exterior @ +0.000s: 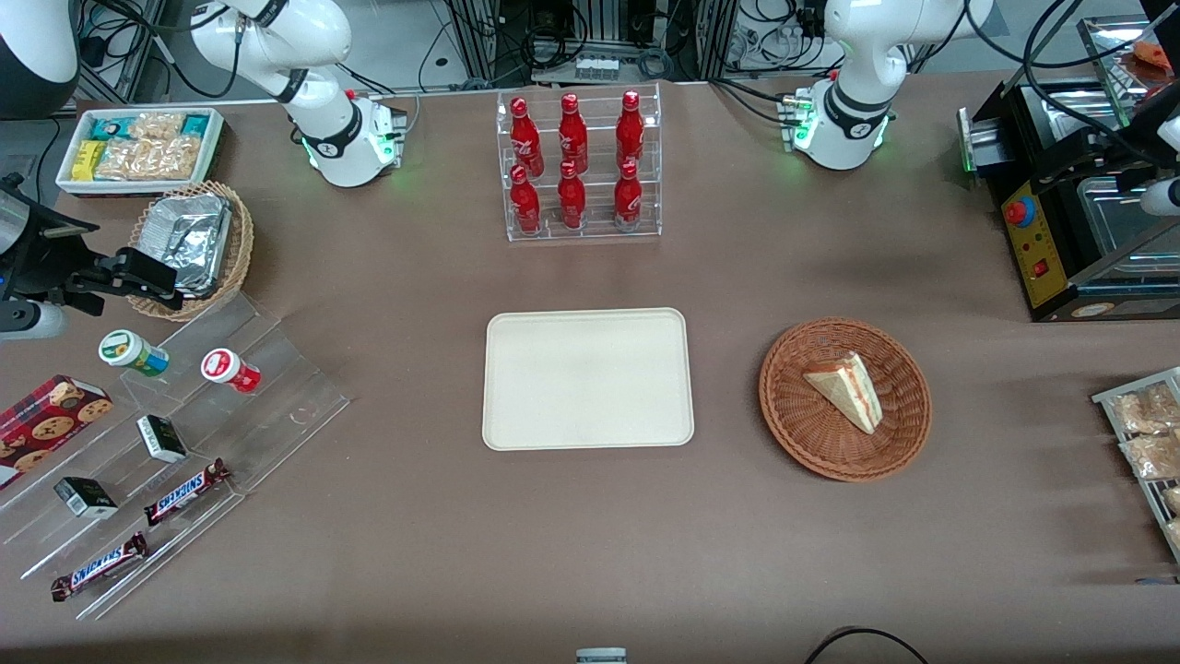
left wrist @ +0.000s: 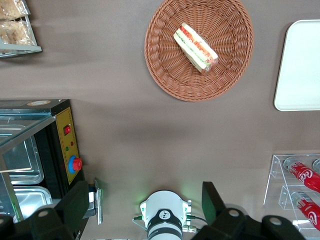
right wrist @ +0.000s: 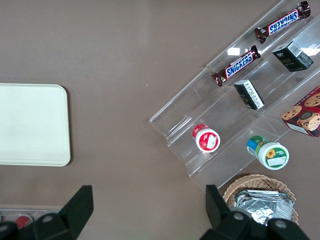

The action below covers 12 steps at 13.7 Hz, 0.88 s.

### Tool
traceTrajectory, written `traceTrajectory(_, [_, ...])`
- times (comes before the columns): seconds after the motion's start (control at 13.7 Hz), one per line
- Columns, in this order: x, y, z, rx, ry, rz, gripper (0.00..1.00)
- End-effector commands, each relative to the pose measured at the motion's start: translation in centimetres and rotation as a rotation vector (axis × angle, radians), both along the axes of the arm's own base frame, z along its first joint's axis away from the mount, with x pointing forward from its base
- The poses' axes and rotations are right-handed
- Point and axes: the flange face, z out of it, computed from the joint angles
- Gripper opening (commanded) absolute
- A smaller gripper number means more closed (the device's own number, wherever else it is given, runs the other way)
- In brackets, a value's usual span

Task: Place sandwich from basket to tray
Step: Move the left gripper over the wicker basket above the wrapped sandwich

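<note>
A matte brown surface [exterior: 387, 516] fills the front view. At its centre lies the cream tray [exterior: 588, 378]; the round reddish basket [exterior: 844, 398] sits right of it, apart. A clear rack of red bottles [exterior: 581, 166] stands top centre. Lower left, a stepped clear display [exterior: 184, 461] (snack bars, small boxes); upper left, a tan foil-filled basket [exterior: 195, 249].

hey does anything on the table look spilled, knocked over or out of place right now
Nothing stands out. The sandwich lies intact in the basket, the tray beside it is bare, and the cola bottles stand upright in their rack. The open gripper is high above the table.
</note>
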Motion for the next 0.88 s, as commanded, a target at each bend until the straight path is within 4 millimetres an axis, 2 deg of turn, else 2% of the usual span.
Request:
traceTrajectory(0.0, [0.3, -0.2, 0.4, 0.003, -0.005, -0.007, 0.99])
traceTrajectory(0.07, [0.6, -0.3, 0.1, 0.004, -0.001, -0.006, 0.99])
traceTrajectory(0.29, [2.8, -1.4, -2.4, 0.058, 0.015, -0.015, 0.99])
traceTrajectory(0.58, [7.0, -1.7, -7.9, 0.080, 0.027, 0.136, 0.99])
traceTrajectory(0.8, [9.8, -2.1, -13.1, 0.105, 0.030, 0.261, 0.99])
